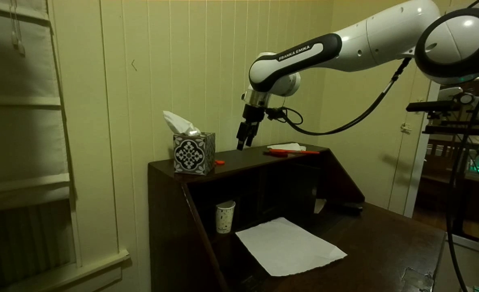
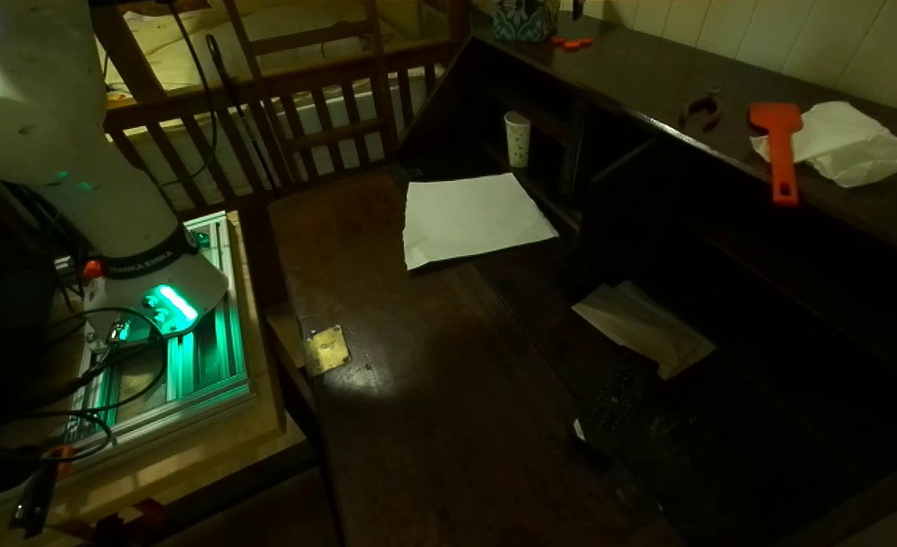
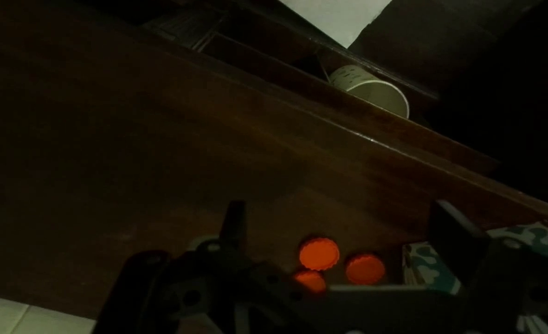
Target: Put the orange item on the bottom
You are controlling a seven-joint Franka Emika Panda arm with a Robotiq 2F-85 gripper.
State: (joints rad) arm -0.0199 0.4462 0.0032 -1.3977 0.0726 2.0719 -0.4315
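Three small flat red-orange caps with ridged edges lie on the narrow upper shelf [image 1: 247,156] of the desk, beside the tissue box. In the wrist view one cap [image 3: 319,254] is brightest, another cap [image 3: 365,269] is to its right, and a third cap [image 3: 310,280] is partly hidden by the gripper. The caps also show in both exterior views as orange spots [image 1: 220,162] [image 2: 572,45]. My gripper [image 1: 244,146] is open and empty above the shelf; the caps show beyond its spread fingers [image 3: 336,208] in the wrist view. The bottom [image 2: 433,365] is the broad dark-brown lower desk surface.
The patterned tissue box [image 1: 194,154] stands close to the caps. An orange scraper [image 2: 781,152], crumpled white paper [image 2: 851,144] and a dark-red clip [image 2: 701,112] lie farther along the shelf. Below are a white cup [image 1: 225,217], a paper sheet [image 1: 290,247] and envelopes [image 2: 642,327].
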